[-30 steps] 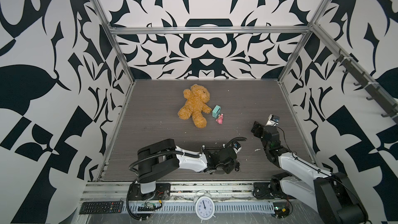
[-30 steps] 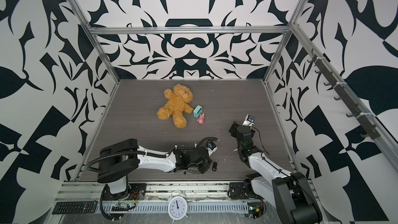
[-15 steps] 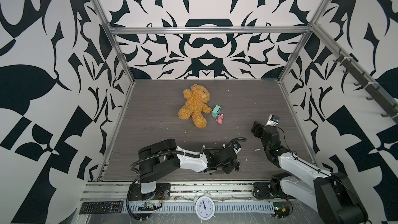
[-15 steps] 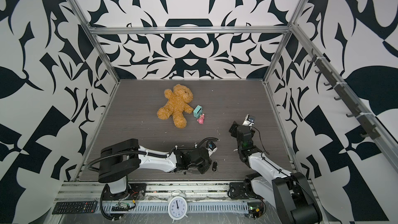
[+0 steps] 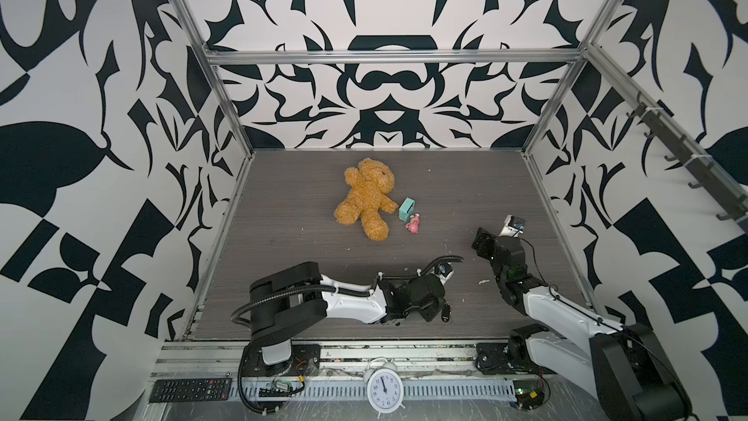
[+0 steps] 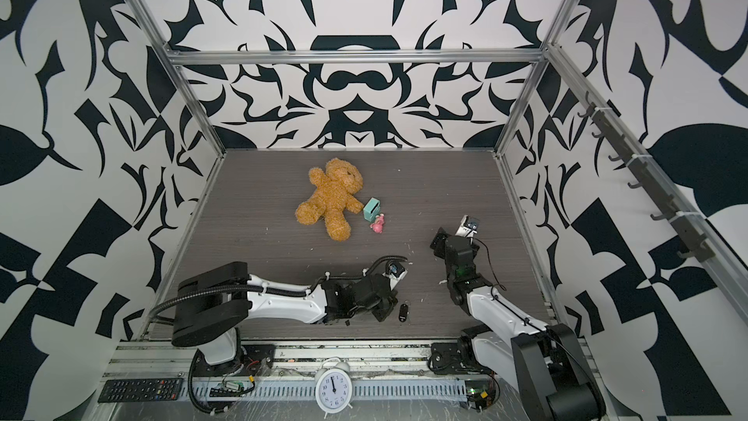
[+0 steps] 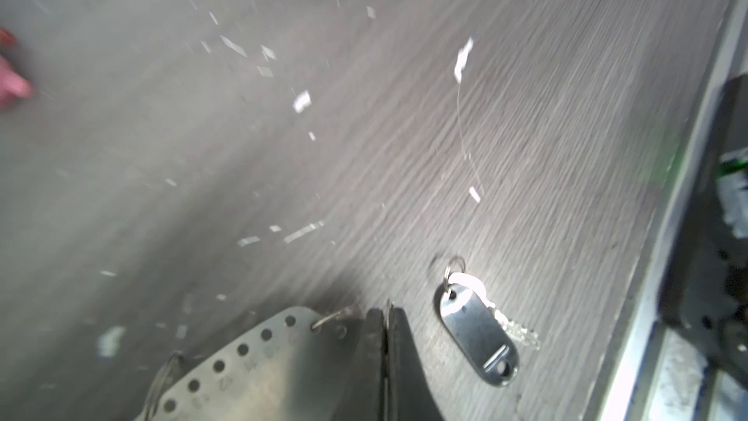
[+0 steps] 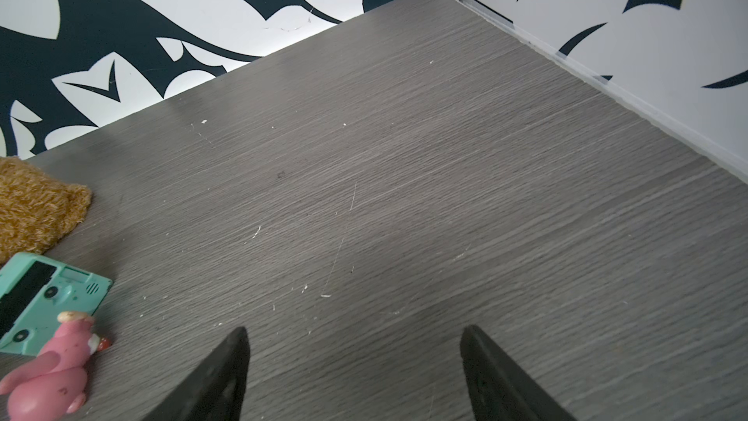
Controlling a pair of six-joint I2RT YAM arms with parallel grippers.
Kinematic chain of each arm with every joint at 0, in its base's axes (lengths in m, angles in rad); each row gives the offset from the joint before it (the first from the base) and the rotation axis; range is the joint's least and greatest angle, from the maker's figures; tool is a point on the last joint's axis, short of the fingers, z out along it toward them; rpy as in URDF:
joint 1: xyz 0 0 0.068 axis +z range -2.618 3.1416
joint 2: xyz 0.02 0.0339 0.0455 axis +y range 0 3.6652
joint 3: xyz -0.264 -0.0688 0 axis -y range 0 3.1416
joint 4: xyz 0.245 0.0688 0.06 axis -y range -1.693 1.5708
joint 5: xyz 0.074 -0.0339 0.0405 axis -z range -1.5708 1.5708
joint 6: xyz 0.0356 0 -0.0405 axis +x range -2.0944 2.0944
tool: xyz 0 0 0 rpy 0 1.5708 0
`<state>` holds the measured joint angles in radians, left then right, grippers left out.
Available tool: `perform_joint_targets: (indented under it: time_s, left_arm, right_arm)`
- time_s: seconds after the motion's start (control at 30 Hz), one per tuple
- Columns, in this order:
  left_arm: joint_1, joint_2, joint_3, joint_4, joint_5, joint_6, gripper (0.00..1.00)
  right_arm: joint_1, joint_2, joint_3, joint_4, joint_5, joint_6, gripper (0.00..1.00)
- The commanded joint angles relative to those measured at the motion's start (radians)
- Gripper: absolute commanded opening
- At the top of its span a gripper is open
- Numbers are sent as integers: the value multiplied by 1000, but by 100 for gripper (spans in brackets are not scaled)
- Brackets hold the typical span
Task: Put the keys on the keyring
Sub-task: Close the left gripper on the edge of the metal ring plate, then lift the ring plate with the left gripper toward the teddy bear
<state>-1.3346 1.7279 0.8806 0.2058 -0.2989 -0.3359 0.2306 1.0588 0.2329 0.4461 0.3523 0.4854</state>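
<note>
In the left wrist view, the strap (image 7: 259, 370) beside the black fob (image 7: 477, 334) is cut off by the picture's edge. A silver key (image 7: 520, 330) is half hidden under the black fob. A thin silver line (image 7: 387, 309) is pinched in the tightly closed left end effector (image 7: 385, 317) next to the black fob; what it is cannot be told. Far from the black fob, a pink toy (image 7: 12, 83) is blurred and cut off.

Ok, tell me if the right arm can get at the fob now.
Probably yes: the fob lies flat on bare table, nothing between it and the open, empty right gripper. The shut left gripper sits close beside it, so room is tight.
</note>
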Motion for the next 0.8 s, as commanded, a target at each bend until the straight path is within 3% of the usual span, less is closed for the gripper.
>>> perform_joint_targets:
  time_s: [0.0,0.17,0.3,0.37,0.43,0.6,0.67,0.77]
  left_arm:
    - [15,-87,-12,48,-89,60,0]
    - [81,-195,-18,10,-116,107,0]
    - [160,-310,-49,-82,-100,234,0]
    - [169,-367,-92,-113,-258,272,0]
    - [190,-428,-166,-61,-305,317,0]
    - [266,-622,-253,-32,-253,339,0]
    - [272,-675,-249,-84,-291,326,0]
    - [272,-735,-244,-114,-262,325,0]
  right_arm:
    - [2,-14,16,35,5,-12,84]
    - [1,11,20,57,6,-9,84]
    - [2,35,33,63,3,-8,83]
    - [2,37,36,59,-8,-11,82]
    - [1,24,34,38,-9,-6,82]
    - [2,-34,-2,44,-6,3,84]
    - [1,-48,-3,28,4,5,86]
    - [1,-69,-5,-2,32,13,88]
